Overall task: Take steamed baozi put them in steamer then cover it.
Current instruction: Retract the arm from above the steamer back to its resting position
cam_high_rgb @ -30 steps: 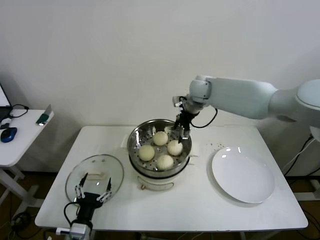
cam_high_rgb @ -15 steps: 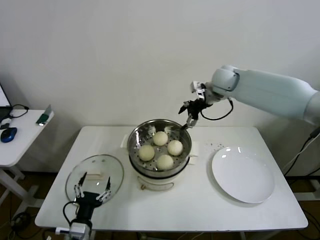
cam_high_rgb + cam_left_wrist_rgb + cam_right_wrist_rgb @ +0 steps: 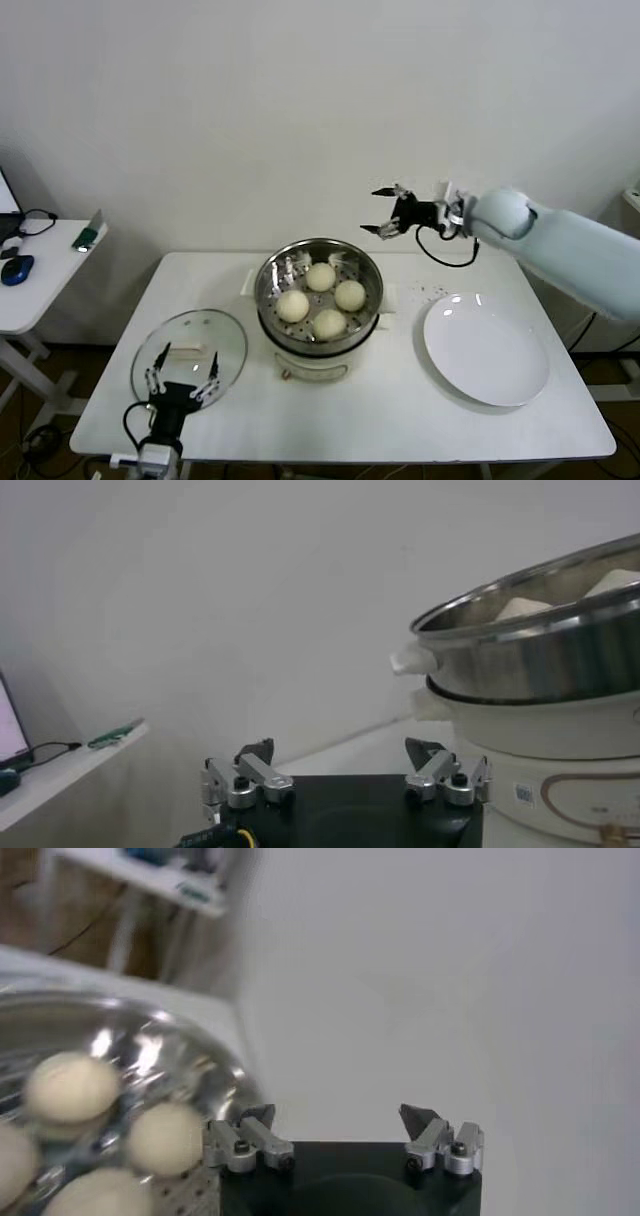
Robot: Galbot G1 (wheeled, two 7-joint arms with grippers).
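Four cream-white baozi (image 3: 321, 296) lie in the shiny steel steamer (image 3: 270, 276), which sits on its cream-white pot base (image 3: 312, 363) in the middle of the table. My right gripper (image 3: 384, 212) is open and empty, held in the air above and to the right of the steamer's back rim. Its wrist view shows the baozi (image 3: 70, 1088) in the steamer (image 3: 210, 1063). The clear glass lid (image 3: 190, 345) lies flat on the table at the front left. My left gripper (image 3: 183, 379) is open and empty at the lid's near edge, and its wrist view shows the steamer (image 3: 530, 645).
An empty white plate (image 3: 486, 350) lies at the right of the white table (image 3: 400, 420). A side table (image 3: 40, 270) with a mouse and small items stands at the far left. The wall is close behind.
My right gripper has risen out of the steamer and swung up and to the right, away from the baozi. The left gripper and the lid have not moved.
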